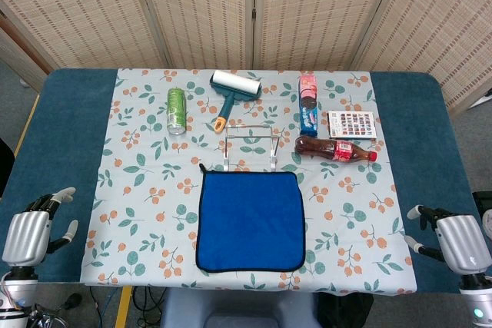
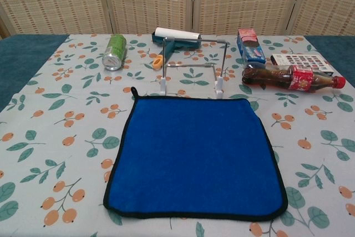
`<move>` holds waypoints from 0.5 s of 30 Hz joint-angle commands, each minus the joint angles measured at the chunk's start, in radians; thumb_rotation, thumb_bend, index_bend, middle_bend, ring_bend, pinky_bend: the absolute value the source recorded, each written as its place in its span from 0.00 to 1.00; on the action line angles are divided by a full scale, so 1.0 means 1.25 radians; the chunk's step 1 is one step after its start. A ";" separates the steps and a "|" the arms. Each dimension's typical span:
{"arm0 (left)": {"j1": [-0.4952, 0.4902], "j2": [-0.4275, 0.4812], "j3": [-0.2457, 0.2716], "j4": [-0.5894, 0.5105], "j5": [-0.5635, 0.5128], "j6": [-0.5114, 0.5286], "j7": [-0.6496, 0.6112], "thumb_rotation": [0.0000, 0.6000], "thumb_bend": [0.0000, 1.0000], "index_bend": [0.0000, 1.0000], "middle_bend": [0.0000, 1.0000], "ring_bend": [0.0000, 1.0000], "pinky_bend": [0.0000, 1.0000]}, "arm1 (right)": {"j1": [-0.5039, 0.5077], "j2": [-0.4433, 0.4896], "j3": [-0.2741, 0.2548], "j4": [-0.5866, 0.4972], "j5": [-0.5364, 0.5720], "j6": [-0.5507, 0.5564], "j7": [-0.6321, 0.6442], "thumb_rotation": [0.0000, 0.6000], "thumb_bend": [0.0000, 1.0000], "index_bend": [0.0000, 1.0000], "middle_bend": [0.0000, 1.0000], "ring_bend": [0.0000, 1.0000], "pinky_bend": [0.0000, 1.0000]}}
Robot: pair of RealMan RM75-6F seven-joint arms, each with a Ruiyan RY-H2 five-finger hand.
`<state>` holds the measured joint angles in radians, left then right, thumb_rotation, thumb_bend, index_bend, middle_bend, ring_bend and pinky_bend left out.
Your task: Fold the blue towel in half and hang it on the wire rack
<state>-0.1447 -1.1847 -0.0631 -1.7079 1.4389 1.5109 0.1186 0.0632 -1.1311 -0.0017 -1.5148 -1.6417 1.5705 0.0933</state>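
The left hand (image 1: 34,230) and the right hand (image 1: 452,237) show only in the head view, at the near corners of the table; the chest view misses both. Each hand hangs above the table beside the patterned cloth with fingers apart and nothing in it, though the palms face away and the lower arms are cut off by the frame edge.

The blue square towel with black edging (image 1: 250,220) lies flat and unfolded on the floral tablecloth (image 1: 138,190), near the middle of the near edge, a small loop at its far left corner. Just beyond its far edge stands the bent wire rack with white feet (image 2: 194,67), bare; in the head view its thin rods are hard to make out against the print.

Farther back, a green drink can (image 1: 177,110) lies on its side at the left, with a teal lint roller with a white roll (image 1: 233,94) to its right. At the right lie a pink-and-blue snack packet (image 1: 308,102), a cola bottle with a red label (image 1: 338,148) holding dark liquid, and a card of small coloured squares (image 1: 352,124), its print too small to read.
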 commanded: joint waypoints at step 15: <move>-0.028 -0.008 0.018 0.045 0.110 -0.019 -0.060 1.00 0.35 0.24 0.35 0.31 0.41 | 0.009 0.003 0.010 -0.005 -0.007 -0.003 -0.004 1.00 0.13 0.47 0.62 0.61 0.78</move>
<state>-0.1683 -1.1896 -0.0502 -1.6684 1.5489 1.4916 0.0601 0.0746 -1.1271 0.0102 -1.5214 -1.6510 1.5669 0.0884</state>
